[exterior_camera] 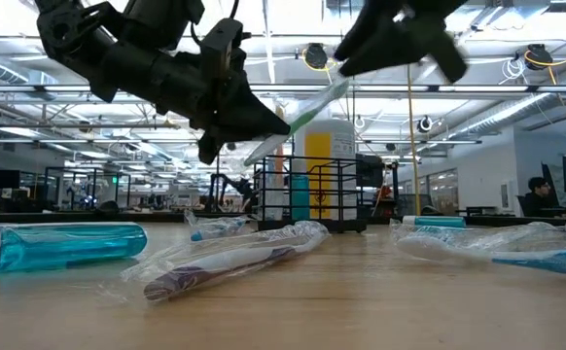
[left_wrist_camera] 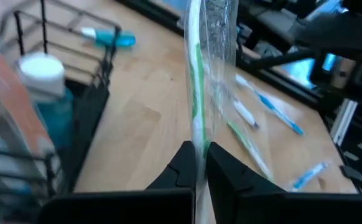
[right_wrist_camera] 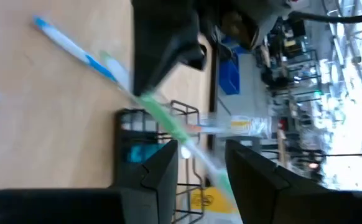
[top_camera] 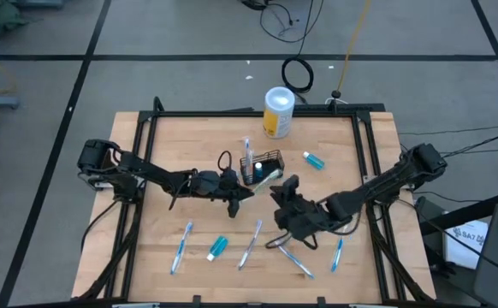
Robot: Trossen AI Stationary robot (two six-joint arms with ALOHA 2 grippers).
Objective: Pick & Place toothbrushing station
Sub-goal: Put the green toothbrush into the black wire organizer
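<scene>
From above, the black wire basket (top_camera: 264, 166) sits mid-table, just near of the white-and-yellow canister (top_camera: 278, 111). The left gripper (top_camera: 247, 192) reaches its near-left corner, pinching a wrapped green toothbrush (top_camera: 267, 177).

At table height, that toothbrush (exterior_camera: 302, 117) slants above the basket (exterior_camera: 309, 192).

The left wrist view shows the jaws clamped narrowly on the wrapper (left_wrist_camera: 204, 81).

The right gripper (right_wrist_camera: 199, 158) hovers beside the basket (right_wrist_camera: 162, 134), jaws apart, holding nothing.
</scene>
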